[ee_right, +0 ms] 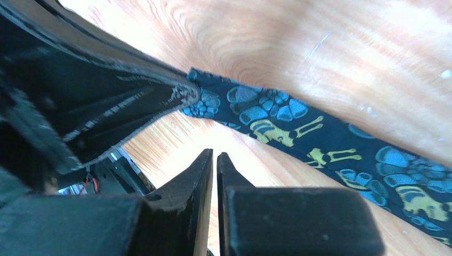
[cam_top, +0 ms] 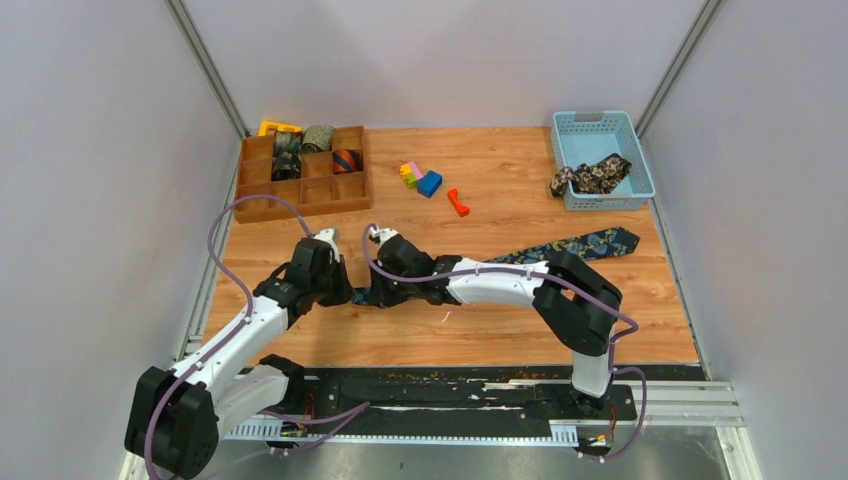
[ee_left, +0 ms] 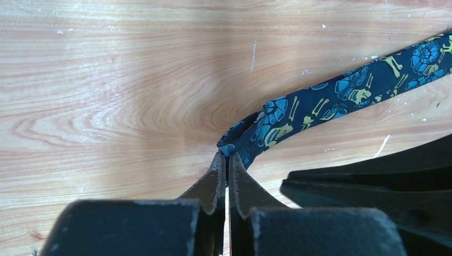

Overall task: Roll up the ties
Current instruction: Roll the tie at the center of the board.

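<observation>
A navy tie (cam_top: 590, 243) with gold-teal paisley lies stretched across the wooden table, its wide end at the right. My left gripper (ee_left: 227, 156) is shut on the folded narrow end of this tie (ee_left: 330, 101). My right gripper (ee_right: 214, 154) hovers just beside it over bare wood, its jaws almost together with nothing between them; the tie (ee_right: 298, 125) runs past in front of its tips. In the top view both grippers, left (cam_top: 345, 293) and right (cam_top: 380, 292), meet at the tie's narrow end. A black-tan floral tie (cam_top: 590, 177) lies in the blue basket.
A wooden divided tray (cam_top: 300, 203) at the back left holds several rolled ties (cam_top: 318, 137). The blue basket (cam_top: 642, 165) stands at the back right. Small coloured blocks (cam_top: 422, 177) and a red piece (cam_top: 458, 202) lie between them.
</observation>
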Robot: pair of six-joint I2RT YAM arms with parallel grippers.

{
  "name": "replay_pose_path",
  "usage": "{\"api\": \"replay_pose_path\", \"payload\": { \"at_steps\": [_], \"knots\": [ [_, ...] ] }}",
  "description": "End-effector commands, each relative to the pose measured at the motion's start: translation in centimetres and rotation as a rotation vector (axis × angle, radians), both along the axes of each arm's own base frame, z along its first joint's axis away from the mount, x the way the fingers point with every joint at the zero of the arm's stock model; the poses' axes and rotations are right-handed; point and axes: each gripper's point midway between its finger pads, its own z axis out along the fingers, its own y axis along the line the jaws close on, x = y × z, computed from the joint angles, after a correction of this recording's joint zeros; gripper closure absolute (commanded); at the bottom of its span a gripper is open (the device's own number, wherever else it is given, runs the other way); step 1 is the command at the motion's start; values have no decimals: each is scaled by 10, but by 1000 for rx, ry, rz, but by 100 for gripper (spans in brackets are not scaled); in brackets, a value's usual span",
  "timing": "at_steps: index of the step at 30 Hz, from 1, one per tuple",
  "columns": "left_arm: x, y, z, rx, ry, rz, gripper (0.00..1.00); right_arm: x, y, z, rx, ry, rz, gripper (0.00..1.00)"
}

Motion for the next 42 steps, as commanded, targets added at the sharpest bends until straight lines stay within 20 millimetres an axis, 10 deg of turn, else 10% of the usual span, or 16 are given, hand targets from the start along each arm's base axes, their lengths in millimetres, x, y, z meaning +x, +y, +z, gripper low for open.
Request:
{"api": "replay_pose_path", "payload": {
  "at_steps": [1,14,42],
  "knots": [
    [6,0,12,-1,-40,-2,100,30,-2,41,6,-108,-70,91],
    [3,1,19,-8,-47,3,100,53,5,-1,-116,-110,-100,92],
    [6,-3,34,-34,-63,2,100,19,16,-35,-90,2,-37,93]
  ]
}}
